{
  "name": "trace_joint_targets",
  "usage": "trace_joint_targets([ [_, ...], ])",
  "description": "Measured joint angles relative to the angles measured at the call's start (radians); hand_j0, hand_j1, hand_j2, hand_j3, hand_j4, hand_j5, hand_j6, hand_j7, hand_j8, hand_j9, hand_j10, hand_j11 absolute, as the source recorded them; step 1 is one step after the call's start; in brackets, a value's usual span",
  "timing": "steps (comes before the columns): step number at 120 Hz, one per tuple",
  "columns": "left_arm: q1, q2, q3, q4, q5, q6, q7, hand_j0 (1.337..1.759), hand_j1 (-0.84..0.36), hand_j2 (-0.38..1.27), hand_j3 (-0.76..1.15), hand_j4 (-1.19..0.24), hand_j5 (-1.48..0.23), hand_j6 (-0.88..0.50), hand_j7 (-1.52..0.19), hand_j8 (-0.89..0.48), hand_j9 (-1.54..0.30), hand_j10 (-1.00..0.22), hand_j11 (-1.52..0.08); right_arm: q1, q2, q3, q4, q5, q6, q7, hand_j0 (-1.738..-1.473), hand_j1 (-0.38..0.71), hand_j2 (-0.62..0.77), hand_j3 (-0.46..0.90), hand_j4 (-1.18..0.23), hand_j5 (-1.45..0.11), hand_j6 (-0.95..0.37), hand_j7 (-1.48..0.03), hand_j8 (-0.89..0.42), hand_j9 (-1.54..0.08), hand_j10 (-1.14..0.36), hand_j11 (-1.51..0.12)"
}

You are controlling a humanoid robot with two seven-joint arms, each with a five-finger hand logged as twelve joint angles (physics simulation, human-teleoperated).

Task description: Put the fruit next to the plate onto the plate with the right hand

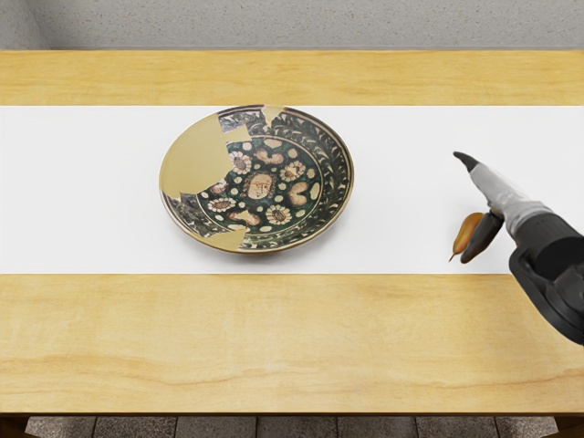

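Fruit (466, 234) lies on the desk (274, 338) well right of the plate (196, 160), just beside one dark finger of the right robot hand (506, 205); fingers spread, nothing gripped yet. Best to close round its middle before lifting plateward.

A light wooden table (274, 338) with visible grain fills the view, crossed side to side by a broad white strip (82, 192). Behind its far edge stands a plain grey wall (292, 23); below the near edge shows grey tiled floor (274, 427). The light is even.
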Motion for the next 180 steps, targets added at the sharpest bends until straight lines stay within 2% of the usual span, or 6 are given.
trace_joint_targets([
  [24,0.000,0.000,0.000,0.000,0.000,0.000,0.000,1.658,0.33,0.00,0.00,-0.02,-0.02,-0.02,-0.02,-0.02,-0.02,-0.02,-0.02,-0.027,0.023,-0.002,-0.040,-0.018,-0.019,0.000,-1.658,-0.21,-0.02,0.00,-0.12,-0.15,-0.12,-0.15,-0.12,-0.15,-0.12,-0.15],
  [79,0.000,0.000,0.000,0.000,0.000,0.000,0.000,1.658,0.33,0.00,0.00,-0.02,-0.02,-0.02,-0.02,-0.02,-0.02,-0.02,-0.02,-0.061,0.025,0.001,-0.061,-0.019,-0.044,0.000,-1.658,0.06,-0.06,0.00,-0.35,-0.45,-0.35,-0.45,-0.35,-0.45,-0.35,-0.45],
  [144,0.000,0.000,0.000,0.000,0.000,0.000,0.000,1.658,0.33,0.00,0.00,-0.02,-0.02,-0.02,-0.02,-0.02,-0.02,-0.02,-0.02,-0.090,0.059,0.000,-0.091,-0.034,-0.099,0.001,-1.658,0.14,-0.09,0.00,-0.39,-0.51,-0.39,-0.51,-0.39,-0.51,-0.39,-0.51],
  [154,0.000,0.000,0.000,0.000,0.000,0.000,0.000,1.658,0.33,0.00,0.00,-0.02,-0.02,-0.02,-0.02,-0.02,-0.02,-0.02,-0.02,-0.091,0.061,-0.001,-0.097,-0.037,-0.095,0.001,-1.658,0.21,-0.14,0.00,-0.38,-0.52,-0.39,-0.51,-0.38,-0.52,-0.39,-0.52],
  [161,0.000,0.000,0.000,0.000,0.000,0.000,0.000,1.658,0.33,0.00,0.00,-0.02,-0.02,-0.02,-0.02,-0.02,-0.02,-0.02,-0.02,-0.091,0.061,-0.001,-0.100,-0.036,-0.093,0.003,-1.658,0.34,0.04,0.00,-0.37,-0.53,-0.39,-0.51,-0.31,-0.53,-0.35,-0.53],
  [180,0.000,0.000,0.000,0.000,0.000,0.000,0.000,1.658,0.33,0.00,0.00,-0.02,-0.02,-0.02,-0.02,-0.02,-0.02,-0.02,-0.02,-0.092,0.063,-0.001,-0.107,-0.035,-0.093,0.003,-1.658,0.37,0.12,0.00,-0.39,-0.51,-0.40,-0.51,-0.31,-0.53,-0.36,-0.53],
])
